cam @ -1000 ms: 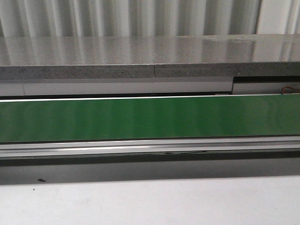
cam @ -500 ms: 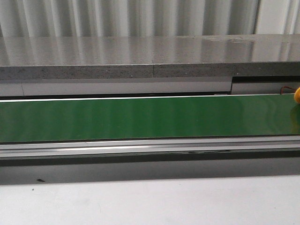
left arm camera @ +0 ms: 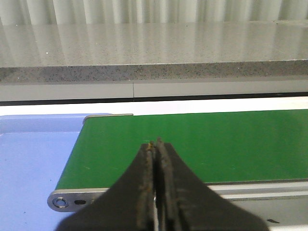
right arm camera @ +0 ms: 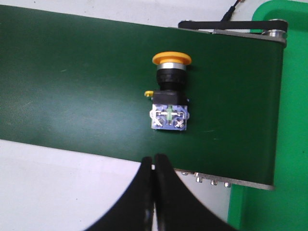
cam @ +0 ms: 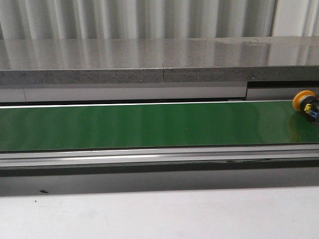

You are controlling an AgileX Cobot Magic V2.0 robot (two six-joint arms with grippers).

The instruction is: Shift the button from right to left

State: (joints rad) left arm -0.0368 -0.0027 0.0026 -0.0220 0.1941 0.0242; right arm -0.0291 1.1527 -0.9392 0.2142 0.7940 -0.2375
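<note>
The button (cam: 305,103), with a yellow-orange cap, black collar and blue-grey contact block, lies on its side at the far right end of the green conveyor belt (cam: 149,124). In the right wrist view the button (right arm camera: 169,94) lies on the belt (right arm camera: 72,77) just ahead of my right gripper (right arm camera: 154,156), which is shut and empty above the belt's near edge. My left gripper (left arm camera: 155,143) is shut and empty over the near edge of the belt's left end (left arm camera: 202,144). Neither gripper shows in the front view.
A grey stone ledge (cam: 159,59) runs behind the belt, with a metal rail (cam: 159,157) and white table (cam: 159,214) in front. A blue surface (left arm camera: 33,159) lies past the belt's left end. A green bin (right arm camera: 284,120) stands past its right end.
The button has come into the front view from the right edge and moved a little leftward along the belt. One second ago only part of its cap was visible.
</note>
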